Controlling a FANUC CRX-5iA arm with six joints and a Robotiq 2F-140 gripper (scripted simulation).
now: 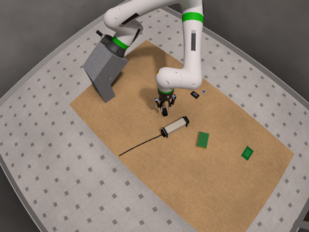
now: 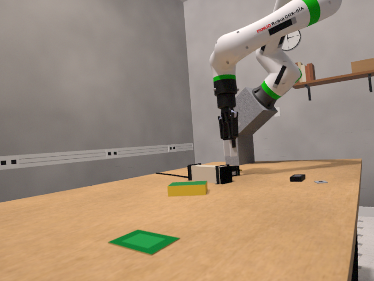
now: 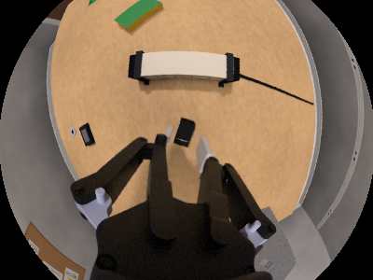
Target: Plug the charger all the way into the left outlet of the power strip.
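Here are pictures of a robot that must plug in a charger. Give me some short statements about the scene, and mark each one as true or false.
1. The charger is plugged into the power strip. False: it lies on the table beside the strip, on the robot's side of it.
2. The gripper hangs above the charger with its fingers pointing down. True.
3. The gripper is clamped on the charger. False: its fingers stand partly apart above the charger and hold nothing.
4. A black cable runs from one end of the strip across the table. True.
5. The green-topped yellow block lies on top of the strip. False: it lies on the table, apart from the strip.
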